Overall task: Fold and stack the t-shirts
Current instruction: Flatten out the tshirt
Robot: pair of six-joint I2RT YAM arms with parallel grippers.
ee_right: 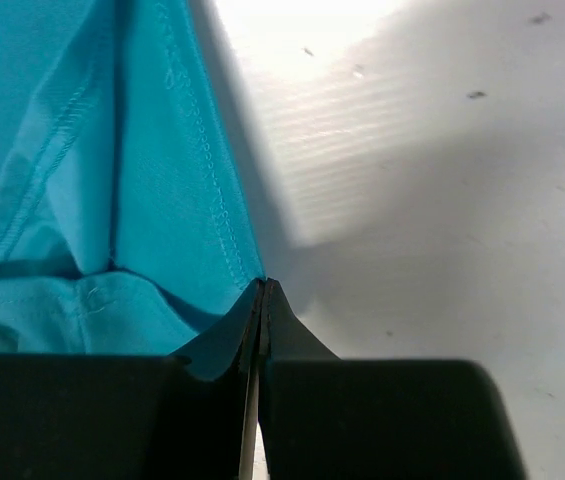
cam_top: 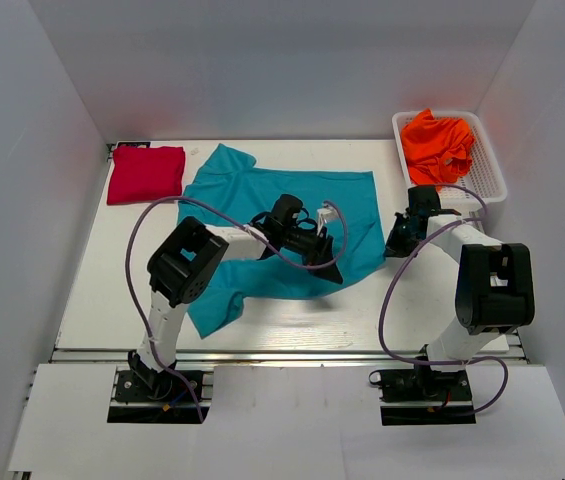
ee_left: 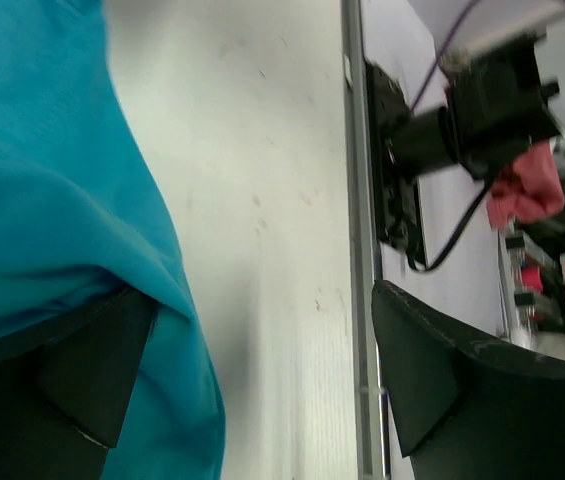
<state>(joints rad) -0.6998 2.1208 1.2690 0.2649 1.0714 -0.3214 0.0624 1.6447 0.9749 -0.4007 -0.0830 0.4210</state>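
1. Right gripper (ee_right: 262, 295): I read the jaws as fully clenched, tip against tip. The stitched hem of the teal t-shirt (ee_right: 82, 150) runs straight into the closed tips, and the cloth tents up toward them, so I log this as a grasp on the shirt's edge. Bare table (ee_right: 442, 200) shows just beside the tips.

2. Left gripper (ee_left: 264, 330): the jaws are released and stand wide apart. A fold of the teal cloth drapes over one finger. The other finger is bare, with open table surface between the two. Nothing is clamped here.

3. Arm positions, from the top view: the left arm reaches across the middle of the teal shirt, and its gripper sits above the shirt's near right part. The right arm bends in from the right, and its gripper meets the shirt's right edge.

4. Task items:
- The teal shirt lies spread over the centre of the table, with one sleeve toward the far side and one toward the near left.
- The red t-shirt (cam_top: 147, 173) lies folded at the far left corner, apart from the teal one.
- The orange t-shirt (cam_top: 440, 145) sits crumpled in the white basket (cam_top: 492, 165) at the far right.
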